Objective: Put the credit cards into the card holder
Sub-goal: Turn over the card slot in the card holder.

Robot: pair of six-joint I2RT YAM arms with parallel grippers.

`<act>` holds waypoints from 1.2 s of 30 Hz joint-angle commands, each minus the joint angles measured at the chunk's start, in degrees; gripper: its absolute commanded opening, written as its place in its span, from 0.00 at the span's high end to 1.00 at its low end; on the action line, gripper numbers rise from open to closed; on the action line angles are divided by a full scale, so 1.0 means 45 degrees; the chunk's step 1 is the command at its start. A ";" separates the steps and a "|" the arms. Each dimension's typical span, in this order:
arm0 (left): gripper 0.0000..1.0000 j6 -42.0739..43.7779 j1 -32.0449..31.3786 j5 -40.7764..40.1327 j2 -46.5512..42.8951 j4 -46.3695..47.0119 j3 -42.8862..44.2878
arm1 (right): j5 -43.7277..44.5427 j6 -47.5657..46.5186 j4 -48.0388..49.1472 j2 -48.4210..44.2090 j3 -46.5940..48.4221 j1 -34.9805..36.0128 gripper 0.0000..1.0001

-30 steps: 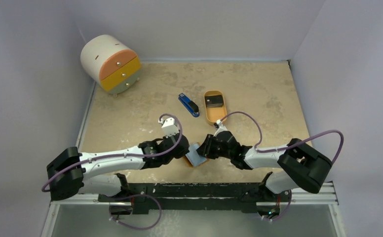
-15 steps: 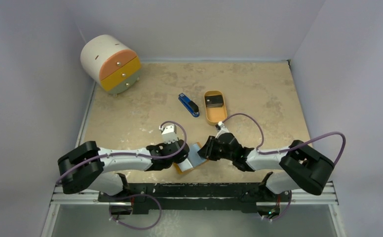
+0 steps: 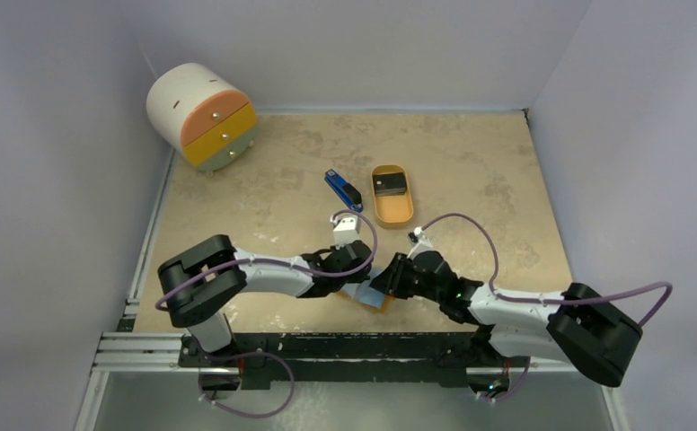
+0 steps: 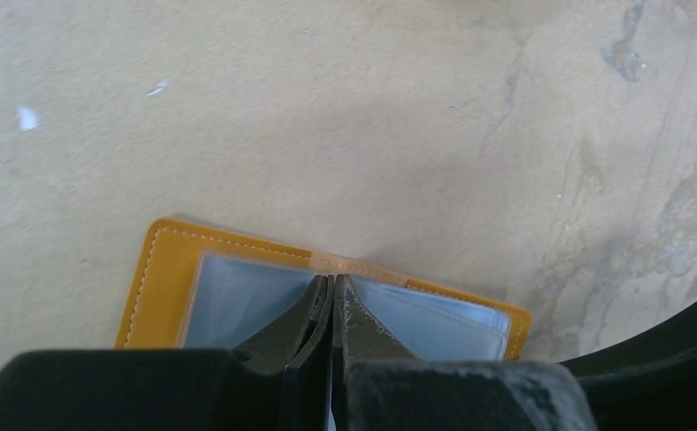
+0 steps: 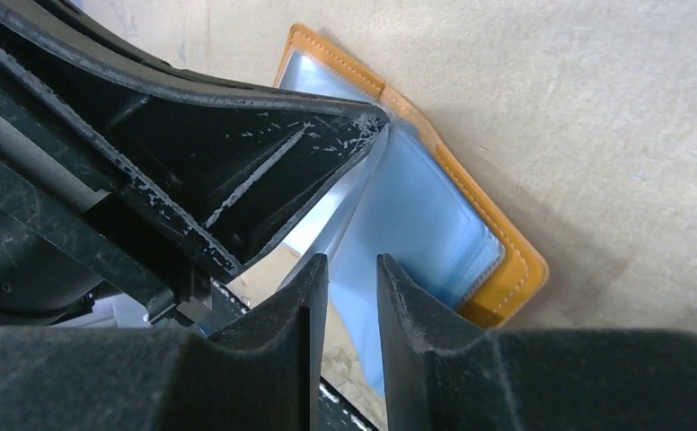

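The card holder (image 3: 371,300) lies open near the table's front edge, orange with pale blue clear sleeves (image 4: 237,292). My left gripper (image 3: 355,285) comes in from the left and is shut at the fold (image 4: 334,280), pinching a sleeve leaf. My right gripper (image 3: 383,285) meets it from the right. In the right wrist view the right gripper (image 5: 352,262) has a narrow gap between its fingers, and a raised blue leaf (image 5: 390,224) stands in that gap. The orange cover (image 5: 509,260) lies flat beside it. Dark credit cards (image 3: 390,186) rest in the oval tray.
An oval orange tray (image 3: 393,211) sits mid-table, with a blue-and-black stapler (image 3: 343,190) to its left. A round white drawer unit (image 3: 199,115) stands at the back left. The metal rail (image 3: 354,346) runs along the near edge just in front of the card holder.
Both arms have shifted to the right with the card holder between them. The left gripper has shut on a sleeve. The holder now lies lower and flatter than a second ago.
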 commanded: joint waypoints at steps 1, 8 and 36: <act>1.00 0.0681 0.0011 0.0637 0.0564 0.0499 0.0944 | 0.0779 0.0291 -0.0883 -0.0632 -0.0226 0.0051 0.71; 1.00 0.0005 0.0030 -0.0365 -0.0783 -0.0463 0.0085 | 0.0679 0.0822 -0.1200 -0.0350 -0.0133 0.0058 0.72; 1.00 -0.0199 0.0050 -0.0558 -0.5480 -0.2112 -0.1208 | 0.0639 -0.0223 0.0020 0.3047 0.2092 0.0058 0.74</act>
